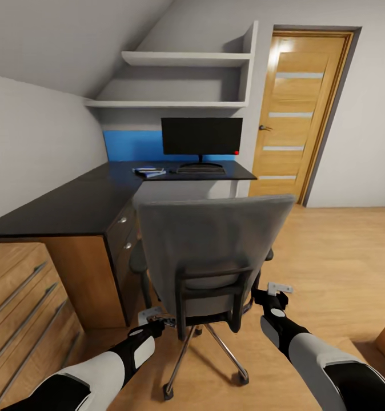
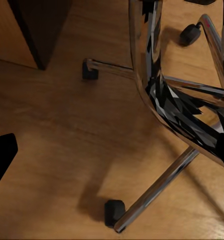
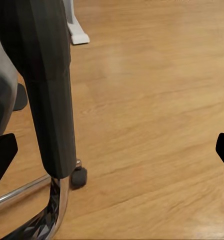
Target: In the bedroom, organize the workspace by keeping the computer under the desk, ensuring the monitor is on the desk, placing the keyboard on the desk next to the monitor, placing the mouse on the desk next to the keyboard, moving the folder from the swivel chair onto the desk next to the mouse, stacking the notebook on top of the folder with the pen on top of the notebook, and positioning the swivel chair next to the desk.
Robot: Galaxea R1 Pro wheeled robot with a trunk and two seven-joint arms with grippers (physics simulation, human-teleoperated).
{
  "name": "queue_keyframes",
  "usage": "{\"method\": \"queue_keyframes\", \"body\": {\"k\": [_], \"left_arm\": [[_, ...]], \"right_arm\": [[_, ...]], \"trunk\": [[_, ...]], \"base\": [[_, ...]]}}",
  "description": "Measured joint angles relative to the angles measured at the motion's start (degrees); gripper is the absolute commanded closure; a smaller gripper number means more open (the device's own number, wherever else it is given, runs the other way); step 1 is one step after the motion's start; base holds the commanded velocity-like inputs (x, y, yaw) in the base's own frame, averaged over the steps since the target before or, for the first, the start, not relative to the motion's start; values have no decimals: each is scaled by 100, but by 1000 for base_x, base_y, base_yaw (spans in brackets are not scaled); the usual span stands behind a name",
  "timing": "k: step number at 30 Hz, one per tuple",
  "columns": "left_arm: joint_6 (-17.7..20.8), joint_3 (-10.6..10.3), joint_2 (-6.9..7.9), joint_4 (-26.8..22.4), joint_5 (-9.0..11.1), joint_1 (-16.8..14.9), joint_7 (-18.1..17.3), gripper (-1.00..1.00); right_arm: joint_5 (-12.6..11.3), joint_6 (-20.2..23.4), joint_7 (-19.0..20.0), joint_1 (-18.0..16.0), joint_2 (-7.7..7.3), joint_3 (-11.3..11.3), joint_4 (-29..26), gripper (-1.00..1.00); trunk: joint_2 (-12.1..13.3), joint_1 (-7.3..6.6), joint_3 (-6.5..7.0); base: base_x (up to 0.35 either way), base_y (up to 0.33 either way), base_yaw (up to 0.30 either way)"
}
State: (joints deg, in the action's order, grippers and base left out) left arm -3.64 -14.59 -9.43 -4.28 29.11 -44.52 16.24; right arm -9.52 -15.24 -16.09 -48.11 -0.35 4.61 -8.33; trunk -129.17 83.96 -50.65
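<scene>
The left gripper (image 1: pixel 152 315) sits at the lower left corner of the swivel chair (image 1: pixel 212 240) back, at about seven o'clock from the backrest's centre in the head view; whether its fingers are closed on the frame or just beside it I cannot tell. The right gripper (image 1: pixel 277 291) sits at about four o'clock, just beside the chair's right edge. In the right wrist view its two dark fingertips stand wide apart with the chair's dark upright between them, nearer the left one, so it is parted and holds nothing.

The chair stands with its back to the robot, facing the desk (image 1: pixel 72 200), which lies at twelve o'clock beyond it. On the desk are the monitor (image 1: pixel 201 137), the keyboard (image 1: pixel 200 169) under it, and a small stack (image 1: pixel 149 171) at nine o'clock from the keyboard, too small to identify.

The step in hand looks like positioning the chair. The next move calls for both grippers bearing evenly on the backrest and a straight push towards twelve o'clock, so the castors (image 2: pixel 114 212) roll without swinging the chair into the drawers (image 1: pixel 124 228).
</scene>
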Motion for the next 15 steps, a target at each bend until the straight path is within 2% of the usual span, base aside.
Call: {"method": "queue_keyframes", "body": {"k": [11,15], "left_arm": [[-3,3,-1,1,4,-1,1,-100],[-3,28,2,-2,-14,0,-1,-100]], "right_arm": [[-4,-1,3,0,0,-3,1,-100],[1,0,6,-1,0,6,0,-100]], "trunk": [[0,0,0],[0,0,0]], "base": [[327,-1,0],[327,-76,0]]}}
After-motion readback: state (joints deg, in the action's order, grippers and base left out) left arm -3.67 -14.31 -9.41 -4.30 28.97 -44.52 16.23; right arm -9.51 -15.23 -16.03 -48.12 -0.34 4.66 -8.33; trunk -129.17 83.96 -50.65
